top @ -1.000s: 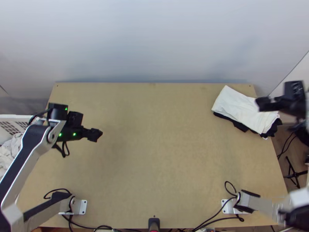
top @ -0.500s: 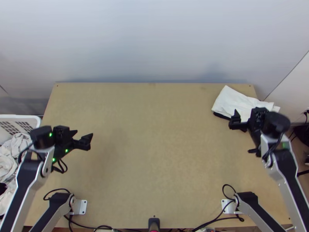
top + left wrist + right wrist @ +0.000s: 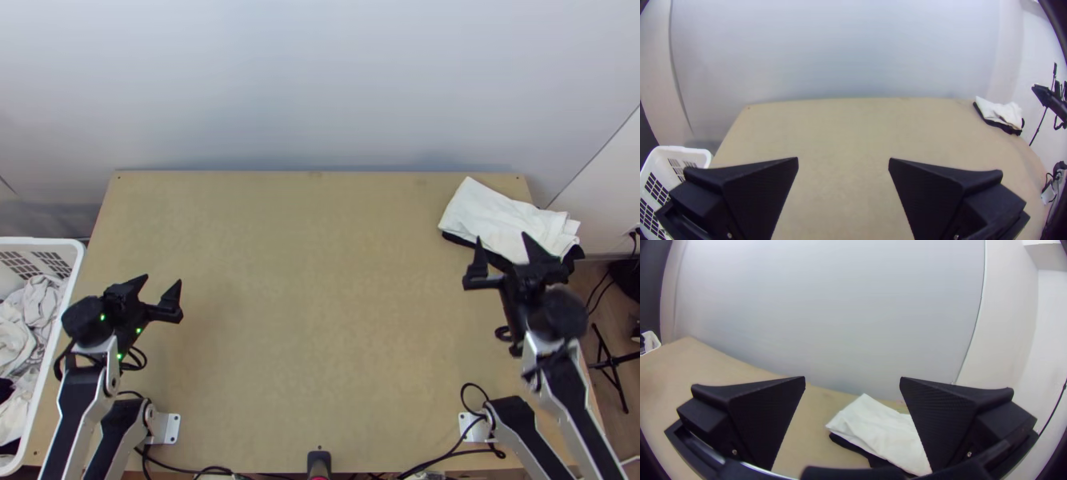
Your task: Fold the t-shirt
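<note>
Apparently a robotics lab: two jointed arms (image 3: 86, 384) mounted on a wooden tabletop (image 3: 320, 320), loose black cables (image 3: 472, 384), a plain pale panel (image 3: 320, 88) behind, perhaps a tripod (image 3: 610, 364) on the floor (image 3: 596, 298).

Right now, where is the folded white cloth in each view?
Top view: the folded white cloth lies at the light wooden table's far right corner.
Left wrist view: far off, same corner.
Right wrist view: seen between the black right tool's fingers.
Shared landmark: black cloth beneath it.
</note>
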